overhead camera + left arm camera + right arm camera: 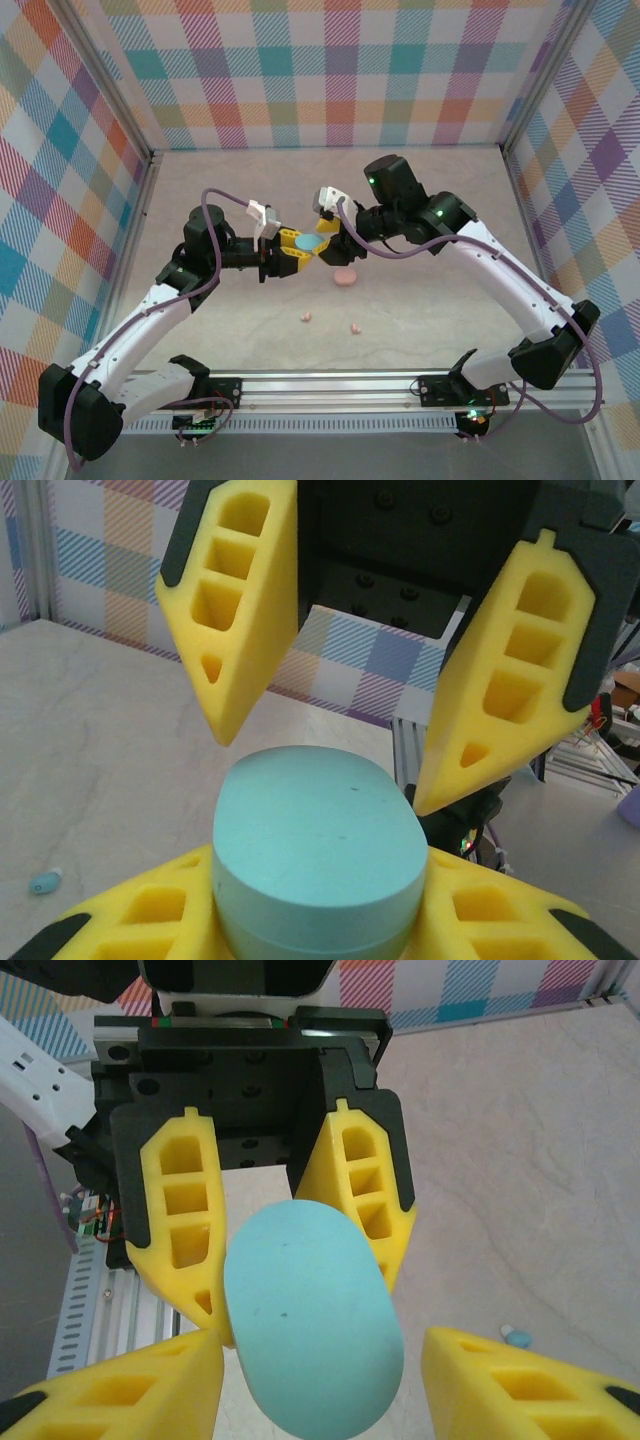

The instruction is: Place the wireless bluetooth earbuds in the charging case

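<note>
Left wrist: blue charging case (315, 840) clamped in left jaws, base hidden, face up; right jaws parted above it.

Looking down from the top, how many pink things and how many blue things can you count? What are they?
Pink buds: 2
Pink case: 1
Blue case: 1
Total: 4 (3 pink, 1 blue)

Case (312, 242) in left end effector (297, 250), behind earbuds (307, 318)
</note>
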You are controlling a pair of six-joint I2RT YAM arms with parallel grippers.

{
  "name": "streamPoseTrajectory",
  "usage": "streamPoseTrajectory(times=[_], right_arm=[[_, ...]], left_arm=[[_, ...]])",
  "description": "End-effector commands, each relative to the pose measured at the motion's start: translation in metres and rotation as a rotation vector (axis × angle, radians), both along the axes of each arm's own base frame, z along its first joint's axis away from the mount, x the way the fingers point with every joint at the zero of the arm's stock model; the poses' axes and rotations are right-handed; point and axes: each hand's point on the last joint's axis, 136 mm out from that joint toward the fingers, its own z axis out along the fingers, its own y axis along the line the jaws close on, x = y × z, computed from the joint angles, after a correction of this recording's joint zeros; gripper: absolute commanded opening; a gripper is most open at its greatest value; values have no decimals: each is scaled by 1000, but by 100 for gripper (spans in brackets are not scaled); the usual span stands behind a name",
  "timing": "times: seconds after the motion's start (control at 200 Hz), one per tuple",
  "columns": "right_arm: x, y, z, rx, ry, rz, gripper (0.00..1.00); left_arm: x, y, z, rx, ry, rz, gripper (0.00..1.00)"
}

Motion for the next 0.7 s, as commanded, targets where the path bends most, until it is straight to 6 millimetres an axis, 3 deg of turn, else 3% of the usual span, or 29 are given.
streamPoseTrajectory(times=[0.0, 0.17, 0.31, 0.445, 0.7], right_arm=[[-5, 2, 4, 4, 6, 53, 53], [-6, 3, 1, -7, 22, 64, 53], [14, 0, -3, -49, -5, -41, 48], [35, -4, 7, -61, -14, -150, 45], [51, -11, 16, -31, 60, -229, 44]], left_arm=[[-9, -3, 16, -18, -49, -56, 24], [-11, -4, 15, -9, -47, -66, 24], [-12, -4, 16, -8, -44, -73, 24], [-13, -6, 12, -3, -34, -81, 24], [-16, -9, 9, 1, -34, -94, 23]])
